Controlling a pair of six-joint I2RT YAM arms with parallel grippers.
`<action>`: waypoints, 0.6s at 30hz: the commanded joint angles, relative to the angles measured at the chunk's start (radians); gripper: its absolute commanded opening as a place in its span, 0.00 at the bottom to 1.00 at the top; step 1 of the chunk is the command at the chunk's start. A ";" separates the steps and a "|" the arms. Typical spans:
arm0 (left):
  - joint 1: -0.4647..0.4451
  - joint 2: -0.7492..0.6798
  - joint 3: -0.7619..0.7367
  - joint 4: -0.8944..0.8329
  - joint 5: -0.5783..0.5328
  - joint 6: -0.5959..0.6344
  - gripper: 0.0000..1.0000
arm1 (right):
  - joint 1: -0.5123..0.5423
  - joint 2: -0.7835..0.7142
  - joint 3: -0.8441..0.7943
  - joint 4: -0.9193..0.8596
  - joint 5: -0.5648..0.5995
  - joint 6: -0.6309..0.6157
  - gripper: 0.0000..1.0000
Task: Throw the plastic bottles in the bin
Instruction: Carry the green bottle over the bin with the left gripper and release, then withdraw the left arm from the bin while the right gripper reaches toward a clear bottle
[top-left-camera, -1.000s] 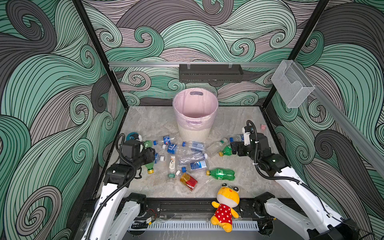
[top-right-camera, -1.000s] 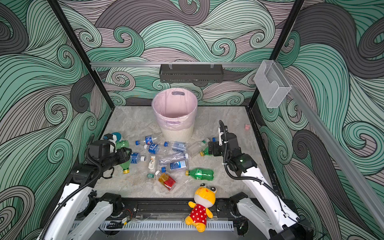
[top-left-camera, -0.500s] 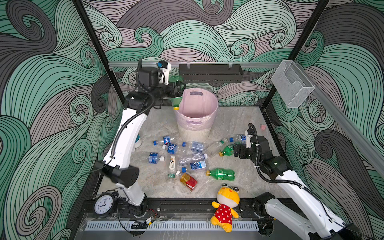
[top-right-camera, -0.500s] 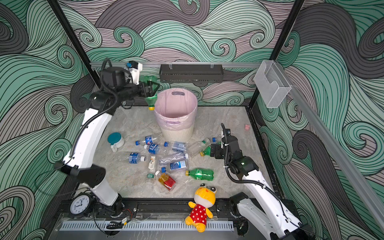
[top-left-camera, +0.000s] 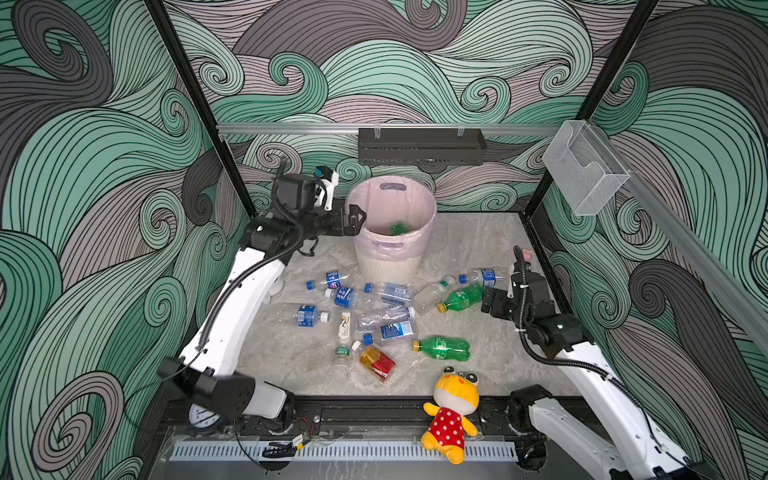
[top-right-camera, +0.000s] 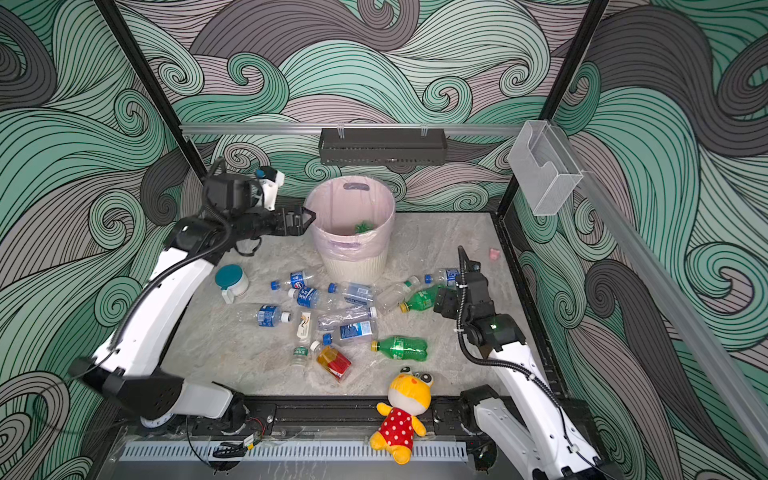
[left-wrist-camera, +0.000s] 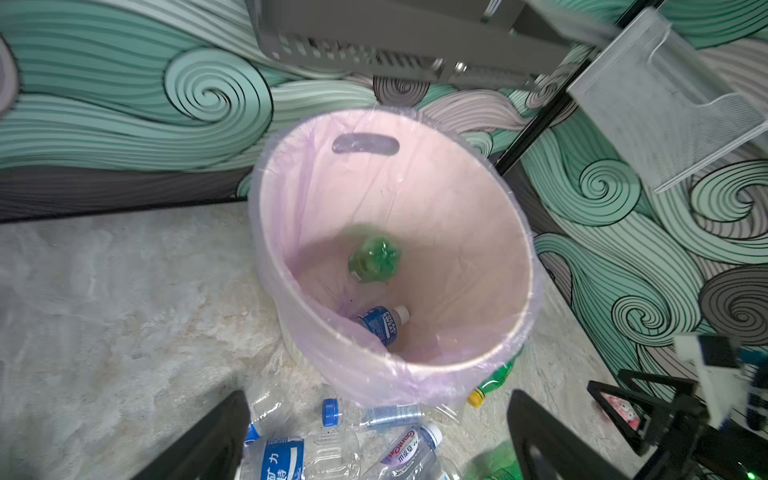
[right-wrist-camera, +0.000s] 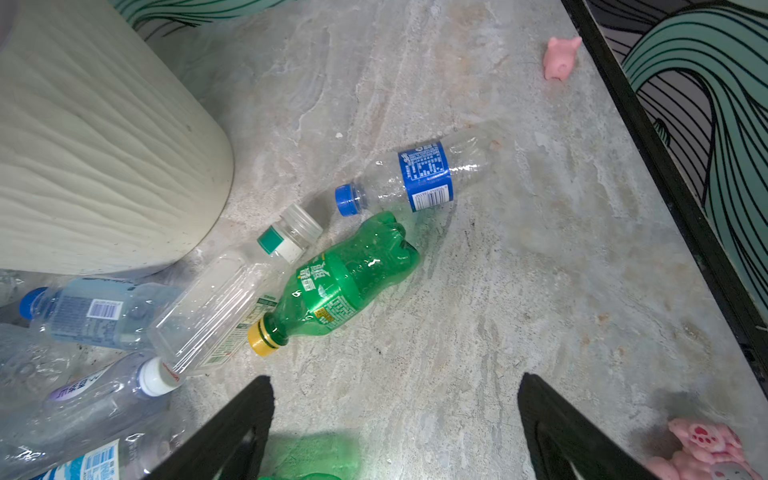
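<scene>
The bin (top-left-camera: 390, 253) stands at back centre. The marble tabletop (top-left-camera: 286, 357) holds a teal-lidded cup and a bottle on its left, and loose plastic bottles (top-left-camera: 386, 316) crowd the middle in front. The left arm reaches high. The left gripper (top-left-camera: 356, 220) sits at the bin's left rim, fingers apart and empty. A blurred green bottle (left-wrist-camera: 374, 259) and a blue-labelled bottle (left-wrist-camera: 380, 324) are inside the bin. The right gripper (top-left-camera: 487, 300) hangs low near the right frame, fingers spread, beside a yellow-capped green bottle (right-wrist-camera: 345, 282).

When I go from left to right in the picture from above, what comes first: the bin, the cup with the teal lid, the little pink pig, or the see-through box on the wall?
In a top view: cup with the teal lid → bin → little pink pig → see-through box on the wall.
</scene>
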 joint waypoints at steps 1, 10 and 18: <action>0.012 -0.139 -0.125 0.023 -0.082 0.029 0.99 | -0.026 0.029 0.042 -0.007 -0.007 0.026 0.93; 0.017 -0.408 -0.449 -0.064 -0.242 0.015 0.99 | -0.075 0.128 0.059 0.064 -0.041 0.064 0.93; 0.017 -0.540 -0.592 -0.100 -0.280 -0.007 0.99 | -0.101 0.267 0.103 0.144 -0.007 0.152 0.95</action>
